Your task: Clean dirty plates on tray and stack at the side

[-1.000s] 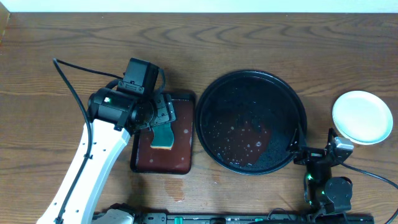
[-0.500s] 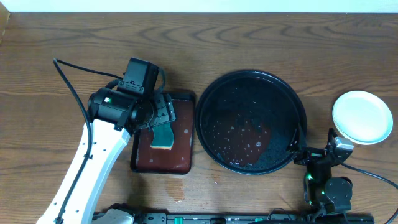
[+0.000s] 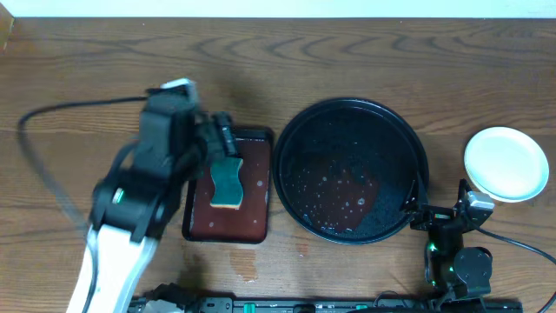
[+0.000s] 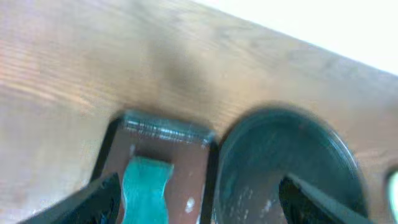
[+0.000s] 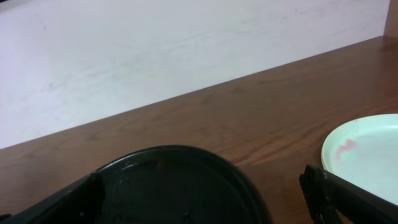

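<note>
The round black tray (image 3: pixel 295 143) holds no plates, only water drops and a reddish smear. It also shows in the left wrist view (image 4: pixel 286 155) and the right wrist view (image 5: pixel 174 180). One pale bluish-white plate (image 3: pixel 506 163) lies on the bare wood to its right. In the right wrist view this plate (image 5: pixel 370 158) shows a faint pink smear. No yellow plate is in view. My left gripper (image 3: pixel 219 139) (image 4: pixel 199 205) is open and empty, raised above the small tray's far end. My right gripper (image 3: pixel 419 207) (image 5: pixel 202 205) is open and empty at the black tray's near right rim.
A teal sponge (image 3: pixel 228 181) (image 4: pixel 146 190) lies on a rectangular dark red-brown tray (image 3: pixel 254 213) (image 4: pixel 189 180) left of the black tray. The left arm's cable (image 3: pixel 69 109) loops over the table's left part. The right arm's base (image 3: pixel 456 261) sits at the front right edge.
My left arm has lifted and swung back to the left, away from the sponge, which stays on the red-brown tray. The right arm and the plate have not moved.
</note>
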Motion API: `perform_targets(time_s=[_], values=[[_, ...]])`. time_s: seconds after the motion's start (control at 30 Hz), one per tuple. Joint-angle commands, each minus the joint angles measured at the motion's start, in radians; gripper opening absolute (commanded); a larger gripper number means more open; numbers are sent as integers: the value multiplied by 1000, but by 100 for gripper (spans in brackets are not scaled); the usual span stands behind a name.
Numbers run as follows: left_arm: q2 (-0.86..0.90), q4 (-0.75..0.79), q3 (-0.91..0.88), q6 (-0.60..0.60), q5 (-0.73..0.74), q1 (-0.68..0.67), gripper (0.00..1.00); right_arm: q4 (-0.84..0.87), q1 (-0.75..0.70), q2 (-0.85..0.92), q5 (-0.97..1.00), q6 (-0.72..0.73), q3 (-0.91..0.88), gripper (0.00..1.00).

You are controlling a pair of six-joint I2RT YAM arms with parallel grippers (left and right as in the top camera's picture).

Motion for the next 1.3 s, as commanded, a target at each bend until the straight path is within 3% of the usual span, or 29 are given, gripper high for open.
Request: perform_targets(time_s=[0.0,0.13,0.27,0.67,0.97,1.27], values=[[-145,122,-158,80,64,88,82,0,10,-6,11,-15,-2,99],[-341,320,-368,80,134,205,82,0,10,-6,10,-15,-2,99],[-537,494,-552,151,121,222,82,0,10,-6,11,-15,-2,99],[-951,737,-918,153,-36,225,82,0,10,-6,10,-15,-2,99],[-1032,871,-1110,153,-37,239,82,0,10,-6,10,-15,-2,99],[-1032,809,-1116,153,-36,243,82,0,10,-6,10,-15,-2,99]])
